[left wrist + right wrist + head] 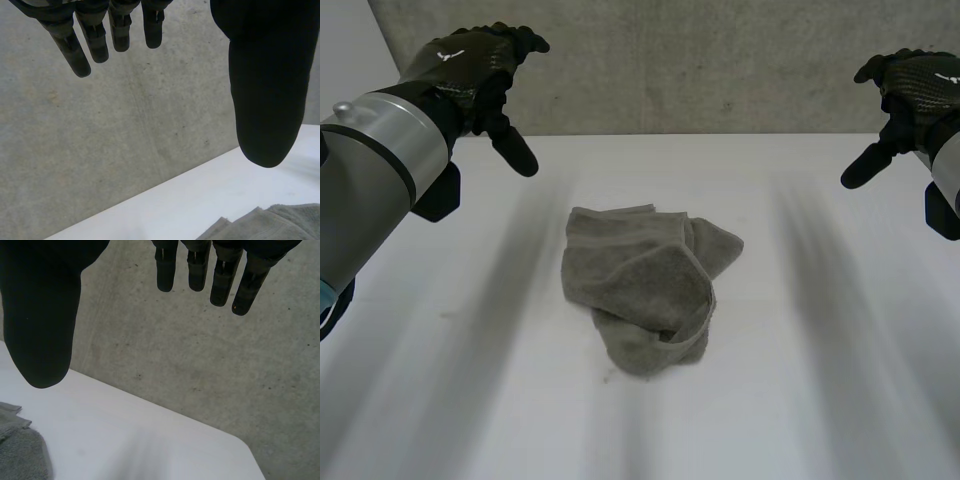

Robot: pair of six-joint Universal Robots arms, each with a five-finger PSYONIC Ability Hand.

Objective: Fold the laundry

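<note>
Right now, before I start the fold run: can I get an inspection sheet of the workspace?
Surface: white table, bare around the cloth.
Job's things: one grey towel, crumpled in a loose heap near the middle of the table, not folded flat.
Clutter: nothing seen.
Hands: left hand and right hand are both raised above the table, one to each side of the towel. Both have straight fingers, hold nothing and are clear of the towel.
Cables: a black cable on the left arm.
Surroundings: grey concrete wall behind the table's far edge.
</note>
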